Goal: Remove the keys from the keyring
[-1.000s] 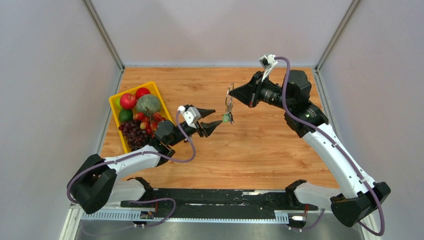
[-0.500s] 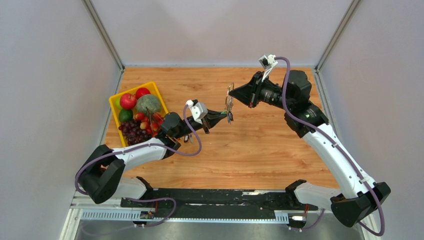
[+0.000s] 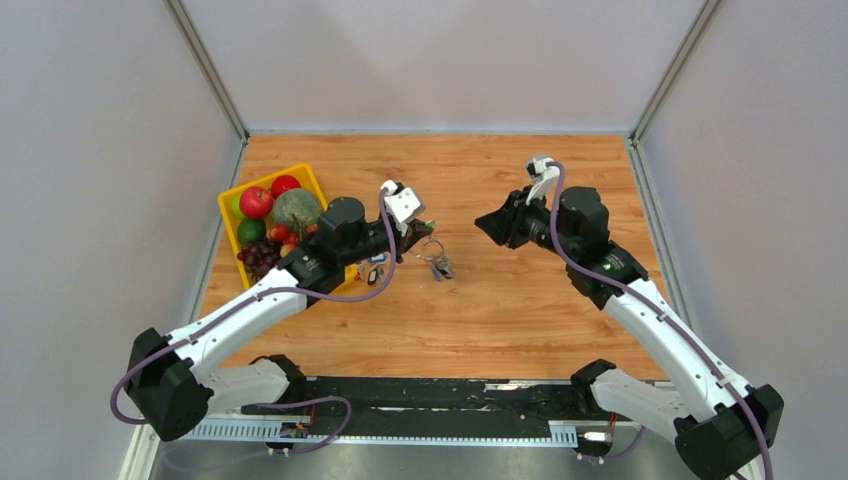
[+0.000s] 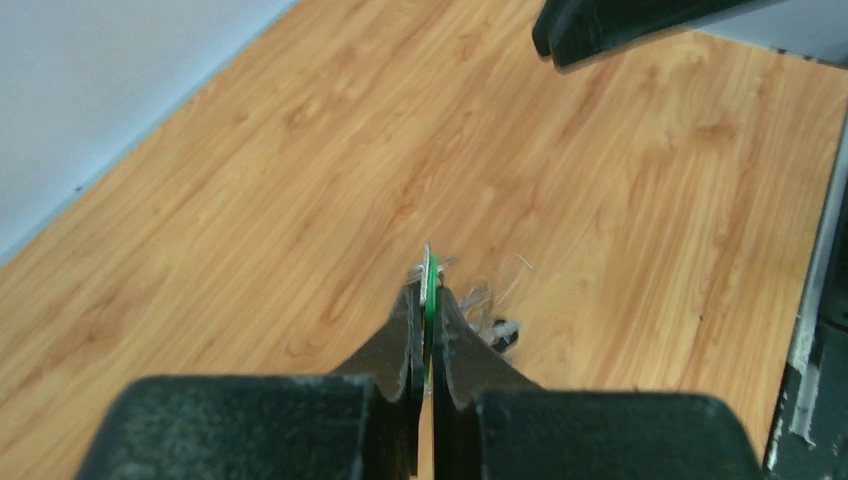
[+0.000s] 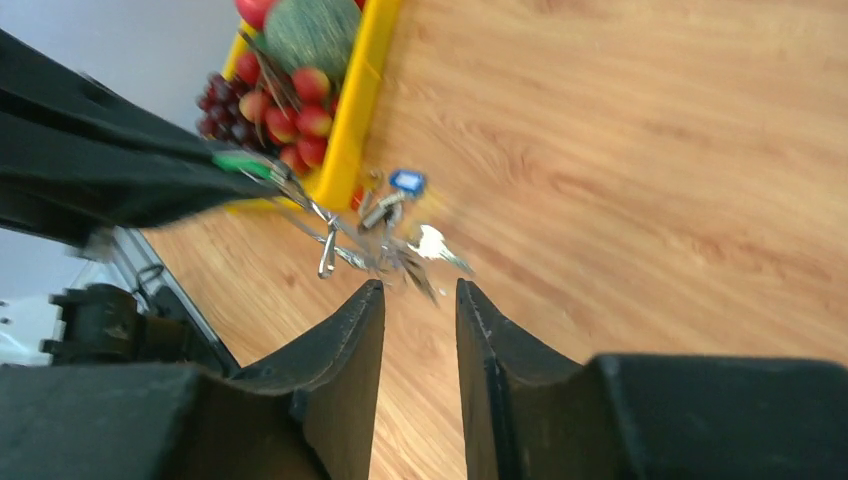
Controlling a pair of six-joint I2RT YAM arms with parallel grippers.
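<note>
My left gripper (image 4: 428,296) is shut on a green-headed key (image 4: 430,285), held edge-on between its pads. From that key the thin silver keyring (image 3: 430,248) and the other keys (image 3: 439,266) dangle, blurred, over the wood table. In the right wrist view the green key (image 5: 240,162) shows at the left fingers' tip, with the keyring (image 5: 330,240) and a blue-tagged key (image 5: 407,181) beneath it. My right gripper (image 5: 418,285) stands open and empty, a short way to the right of the bunch (image 3: 482,222).
A yellow basket (image 3: 229,212) of fruit sits at the table's left, just behind the left arm's wrist. Grey walls close in the table on both sides and at the back. The arm bases and a black rail lie along the near edge.
The left gripper shut on the green key and drew it left with the ring. The right gripper let go of the keyring, opened, and pulled back toward the right.
</note>
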